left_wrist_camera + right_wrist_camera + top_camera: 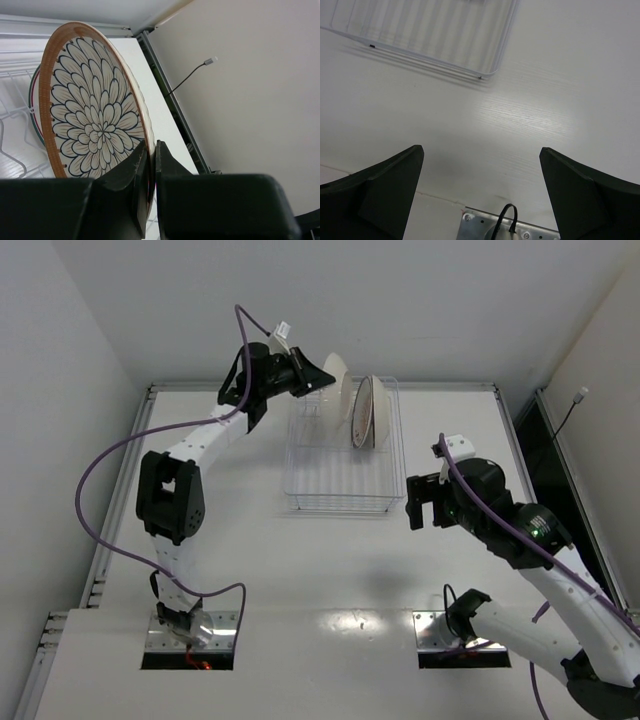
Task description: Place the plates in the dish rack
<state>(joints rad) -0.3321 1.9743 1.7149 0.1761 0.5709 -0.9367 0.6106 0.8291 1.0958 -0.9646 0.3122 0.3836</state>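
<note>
Left gripper (151,156): I read it as clenched tight on a plate's rim, one finger on each face.
Held plate (95,112): orange-brown rim with a white scale pattern. It stands on edge, rising from my left fingers (131,185), patterned face towards the wrist camera.
Second plate (364,412): stands on edge in a slot just past the held plate. I can't tell whether the two touch.
Dish rack (338,480): its far end lies below the left gripper.
Right gripper (481,152): jaws spread wide and gripping nothing. It hangs over the table (545,100), with the rack's near corner ahead and to its left.
</note>
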